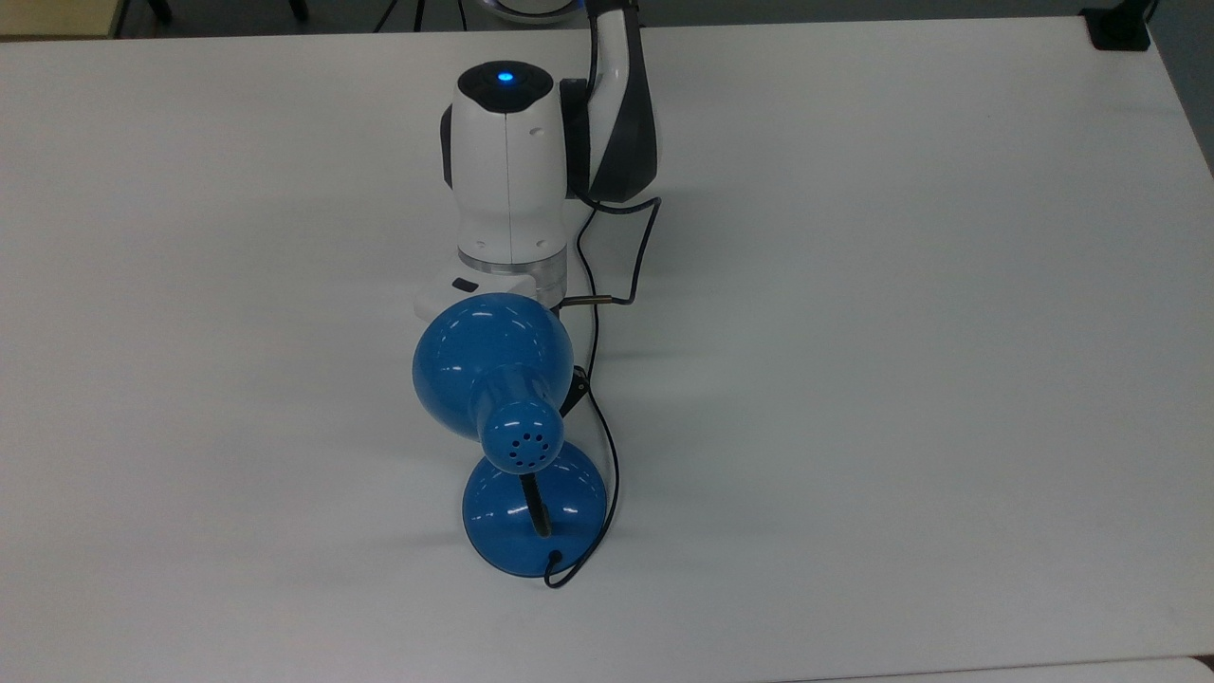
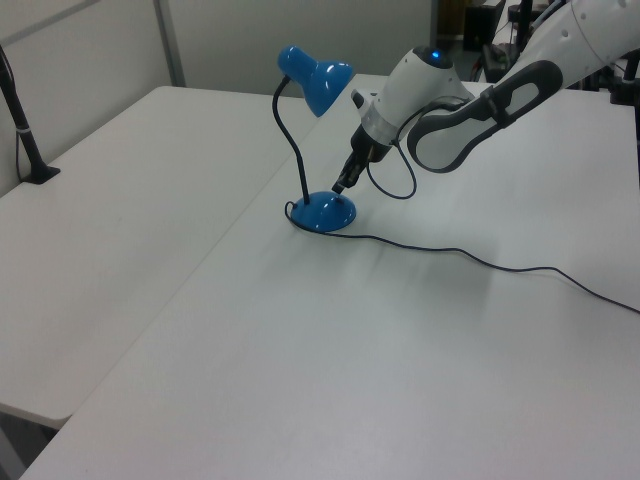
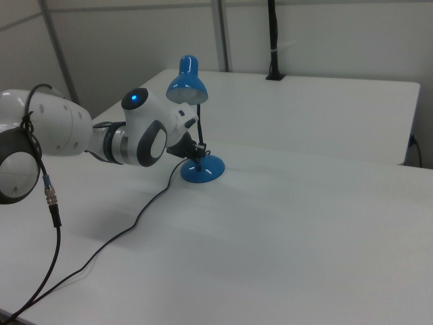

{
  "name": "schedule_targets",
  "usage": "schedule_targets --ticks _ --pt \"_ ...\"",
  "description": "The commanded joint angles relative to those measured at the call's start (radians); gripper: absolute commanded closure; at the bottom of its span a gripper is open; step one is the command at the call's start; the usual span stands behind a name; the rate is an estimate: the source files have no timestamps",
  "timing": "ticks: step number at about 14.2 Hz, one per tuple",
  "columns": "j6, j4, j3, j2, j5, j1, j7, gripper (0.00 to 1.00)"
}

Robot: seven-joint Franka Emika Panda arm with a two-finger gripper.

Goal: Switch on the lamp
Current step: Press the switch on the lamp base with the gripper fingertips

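The blue lamp stands on the white table, its bell shade (image 1: pixel 493 365) tipped over its round domed base (image 1: pixel 503 531). A black flexible neck (image 2: pixel 290 140) joins shade (image 2: pixel 318 80) and base (image 2: pixel 322 212). My gripper (image 2: pixel 342 184) points down at the base's edge on the left view's right, its tips just above the dome, and it looks shut with nothing held. In the top view the shade hides most of my gripper (image 1: pixel 574 384). From the right view, my gripper (image 3: pixel 198 150) hangs beside the neck above the base (image 3: pixel 201 172).
The lamp's thin black cord (image 2: pixel 480 260) runs from the base across the table (image 1: pixel 854 379) toward the left view's right. A black clamped post (image 2: pixel 25 140) stands at the table's edge. A cable loops off my wrist (image 1: pixel 616 247).
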Motion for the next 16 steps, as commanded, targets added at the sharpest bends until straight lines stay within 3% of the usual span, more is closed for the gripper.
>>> schedule_targets --ticks 1,16 --pt "0.012 0.012 -0.018 0.013 -0.015 0.017 0.024 1.0" --pt "0.012 0.033 -0.018 0.073 -0.012 0.026 0.026 1.0"
